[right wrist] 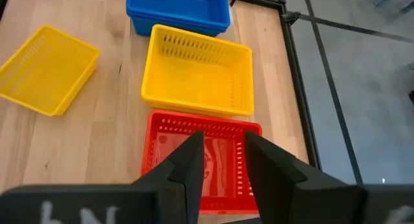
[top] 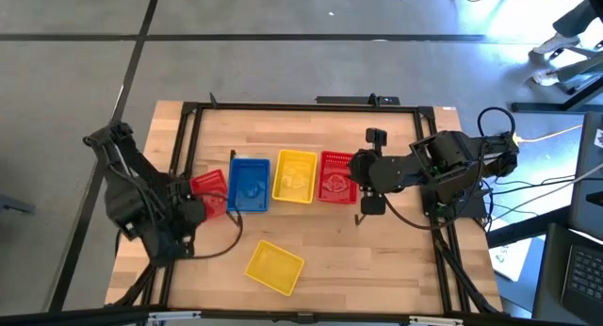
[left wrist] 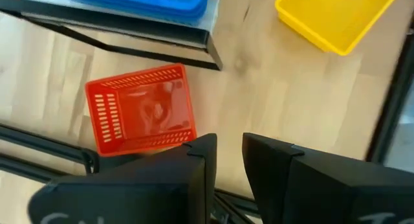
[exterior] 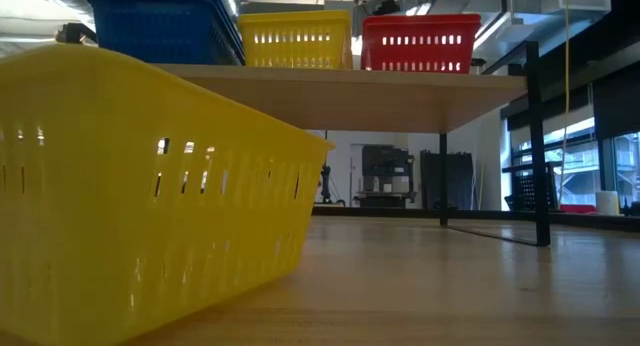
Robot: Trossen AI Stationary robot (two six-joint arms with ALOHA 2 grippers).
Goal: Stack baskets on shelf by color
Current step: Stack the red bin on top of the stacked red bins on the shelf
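Wooden table point(top: 320, 255), black-framed, both arms over it. Shelf point(exterior: 400, 91) across the middle, light board on thin black legs.

On the shelf, left to right: blue baskets point(top: 249, 185), stacked at least two deep in the low view; yellow basket point(top: 295, 176); red basket point(top: 335, 176). All upright, side by side, nearly touching.

Off the shelf: a second red basket point(top: 210, 193) on the table just left of the blue stack, open side up, tilted a little. A loose yellow basket point(top: 274, 267) at the near edge, turned at an angle, well apart from the shelf; it fills the low view's left half.

Right gripper point(right wrist: 220, 160) hangs above the shelf's red basket, fingers parted by a narrow gap, holding nothing.

Left gripper point(left wrist: 228, 160) at the table's left, above and just near of the loose red basket, fingers narrowly parted, empty.
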